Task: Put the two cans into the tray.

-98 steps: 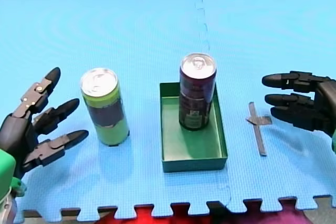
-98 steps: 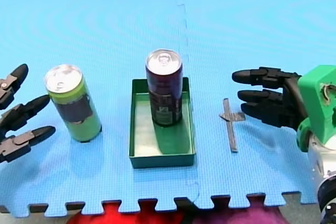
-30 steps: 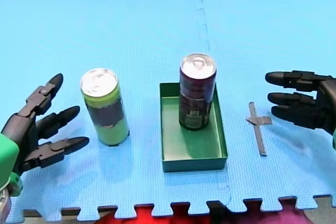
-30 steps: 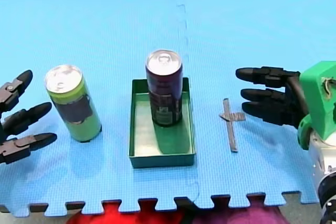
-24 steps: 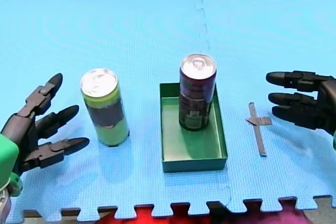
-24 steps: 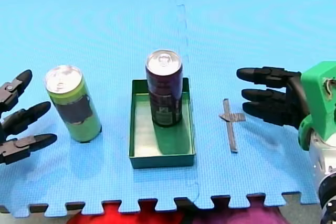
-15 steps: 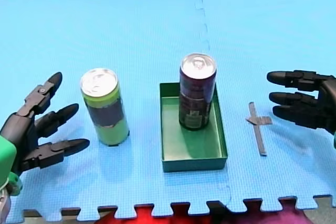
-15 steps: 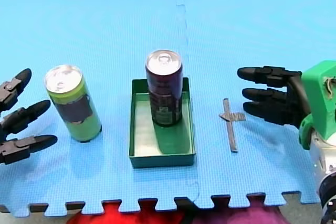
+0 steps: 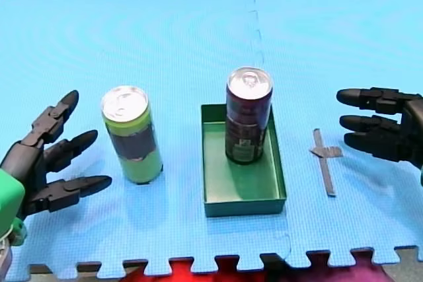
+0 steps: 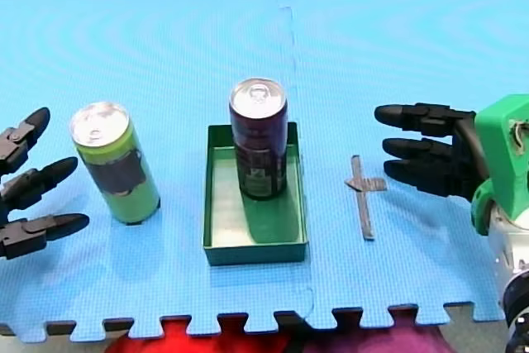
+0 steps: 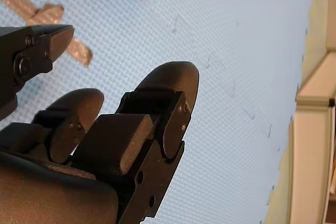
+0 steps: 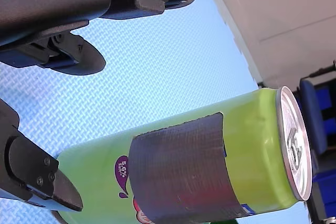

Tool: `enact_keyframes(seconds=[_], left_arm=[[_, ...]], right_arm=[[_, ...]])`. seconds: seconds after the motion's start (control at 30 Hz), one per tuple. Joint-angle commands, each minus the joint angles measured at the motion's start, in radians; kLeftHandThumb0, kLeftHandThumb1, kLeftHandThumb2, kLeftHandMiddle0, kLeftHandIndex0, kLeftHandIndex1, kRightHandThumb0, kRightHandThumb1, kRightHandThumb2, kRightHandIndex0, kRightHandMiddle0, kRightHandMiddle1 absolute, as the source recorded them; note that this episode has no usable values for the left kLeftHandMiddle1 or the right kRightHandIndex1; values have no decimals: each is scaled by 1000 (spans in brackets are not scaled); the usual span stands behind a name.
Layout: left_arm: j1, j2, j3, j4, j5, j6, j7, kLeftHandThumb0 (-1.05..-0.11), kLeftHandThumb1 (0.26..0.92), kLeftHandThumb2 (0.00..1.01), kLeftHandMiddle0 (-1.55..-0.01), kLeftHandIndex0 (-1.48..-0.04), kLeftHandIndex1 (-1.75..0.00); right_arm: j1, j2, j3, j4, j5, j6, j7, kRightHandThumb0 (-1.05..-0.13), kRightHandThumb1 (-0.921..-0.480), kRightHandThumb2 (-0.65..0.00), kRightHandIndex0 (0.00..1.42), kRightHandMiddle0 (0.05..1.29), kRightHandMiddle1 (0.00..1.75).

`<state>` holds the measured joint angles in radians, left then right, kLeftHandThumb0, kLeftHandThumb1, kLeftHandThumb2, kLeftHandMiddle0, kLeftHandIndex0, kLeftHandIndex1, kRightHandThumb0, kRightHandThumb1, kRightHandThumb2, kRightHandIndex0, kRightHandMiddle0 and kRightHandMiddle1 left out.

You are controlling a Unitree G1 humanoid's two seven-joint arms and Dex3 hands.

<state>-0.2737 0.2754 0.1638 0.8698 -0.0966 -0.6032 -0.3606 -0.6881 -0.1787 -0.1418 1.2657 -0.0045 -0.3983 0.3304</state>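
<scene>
A dark purple can (image 9: 248,114) stands upright in the far end of the green tray (image 9: 243,201). A green can (image 9: 131,135) with a dark band stands upright on the mat, left of the tray; the second wrist view shows it (image 12: 210,166) close up. My left hand (image 9: 56,163) is open a short way left of the green can, not touching it. My right hand (image 9: 377,127) is open at the right, well clear of the tray.
Blue foam mats (image 9: 198,44) cover the whole surface. A grey tape cross (image 9: 324,161) is stuck to the mat between the tray and my right hand. The mat's jagged front edge (image 9: 218,265) lies close below the tray.
My left hand has drifted slightly and my right hand has moved a little to the right, away from the tray. Both cans and the tray have stayed put.
</scene>
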Motion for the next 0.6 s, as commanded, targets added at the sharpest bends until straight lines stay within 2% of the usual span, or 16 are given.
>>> enact_keyframes(seconds=[0.0,0.4,0.57], left_arm=[[-7,9,-1,9,1,-6,-2,-891,606,0,-483,-147,-1],[-41,15,-5,44,1,-8,-21,-905,608,2,-490,-156,-3],[-64,17,6,86,-34,6,-94,-923,613,3,-469,-155,-1]], right_arm=[[-5,-7,-1,3,1,2,-3,-568,-763,-2,746,1021,1],[-7,-9,-13,10,11,-4,19,-574,-766,-1,752,1024,2],[-6,-8,-18,11,13,-7,23,-575,-765,0,751,1025,2]])
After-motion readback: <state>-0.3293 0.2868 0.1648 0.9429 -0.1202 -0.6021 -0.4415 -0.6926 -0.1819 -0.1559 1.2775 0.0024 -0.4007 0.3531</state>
